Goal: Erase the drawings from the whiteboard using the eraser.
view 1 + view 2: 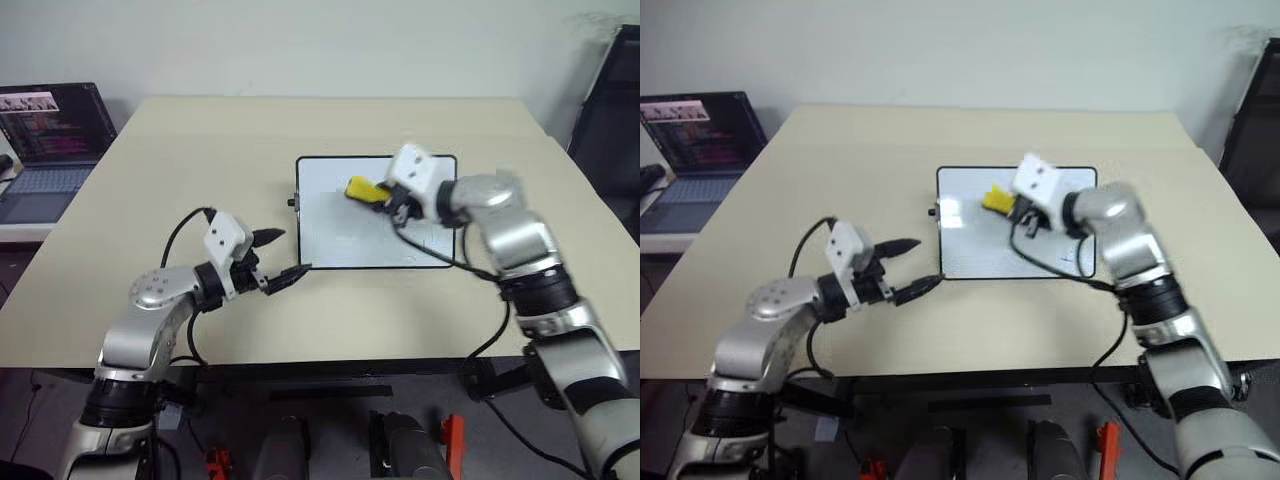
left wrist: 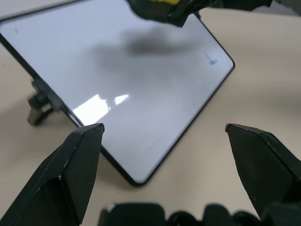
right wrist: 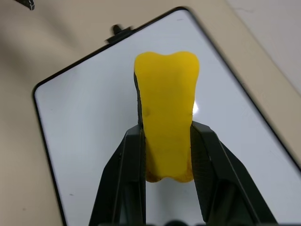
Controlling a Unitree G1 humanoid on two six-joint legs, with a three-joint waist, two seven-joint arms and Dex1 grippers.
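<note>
So here's the setup: a rectangular glossy white whiteboard (image 1: 345, 235) with a thin black rounded frame is lying flat on a big beige table (image 1: 200, 150), roughly in the middle and a bit toward the robot's right. There's a small black knob (image 1: 292, 203) sticking out of its short side on the robot's left.

The right end effector (image 3: 167, 141) is pressed together on a small bright yellow eraser block (image 3: 167, 113), one black finger on each side of it, and the eraser pokes out well past the fingertips. From the head camera the eraser (image 1: 362, 189) sits over the far part of the board, with the white boxy housing just behind it. The left wrist camera shows a soft dark shadow on the board under that end effector, so it looks lifted off the surface rather than touching.

The left end effector (image 1: 276, 256) is spread wide with nothing in it, hanging over the table just beside the near corner of the board on the robot's left, fingers pointing toward the board.

As for the drawings, the one I can really make out is a small thin blue marker stroke (image 2: 211, 60) close to one corner of the board, well away from the eraser. The rest of the white surface looks pretty much clean, just glare spots.

Off at the table's far left there's an open laptop (image 1: 45, 150) with a dark screen.
</note>
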